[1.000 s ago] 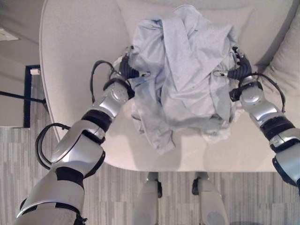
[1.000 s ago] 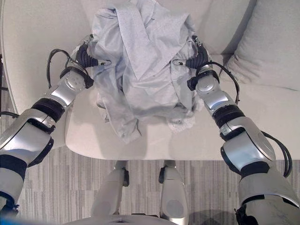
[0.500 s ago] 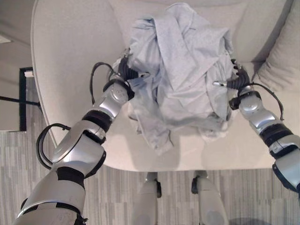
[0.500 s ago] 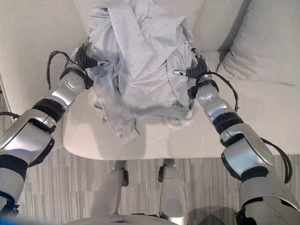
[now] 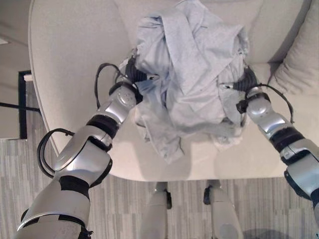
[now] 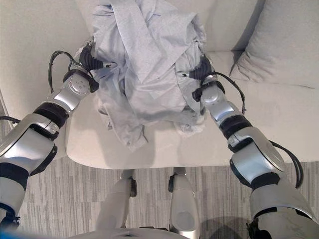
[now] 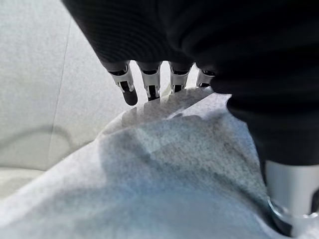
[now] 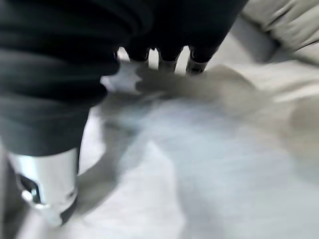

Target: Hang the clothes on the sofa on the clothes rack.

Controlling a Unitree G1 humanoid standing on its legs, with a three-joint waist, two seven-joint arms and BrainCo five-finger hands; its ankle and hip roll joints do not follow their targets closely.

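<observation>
Pickup step: left hand (image 5: pixel 133 73) and right hand (image 6: pixel 199 69) bracket the grey clothes (image 5: pixel 192 74) mid-sofa (image 5: pixel 75 59), fingers spread open; next, lift toward rack.

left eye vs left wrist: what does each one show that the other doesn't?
Left eye alone: the whole bundle of clothes between both arms, the right robot hand against its far side, a cushion, the carpet floor.
Left wrist alone: the left robot hand from close up, its fingertips over the cloth's edge.
Both: the grey cloth and the pale sofa.
</observation>
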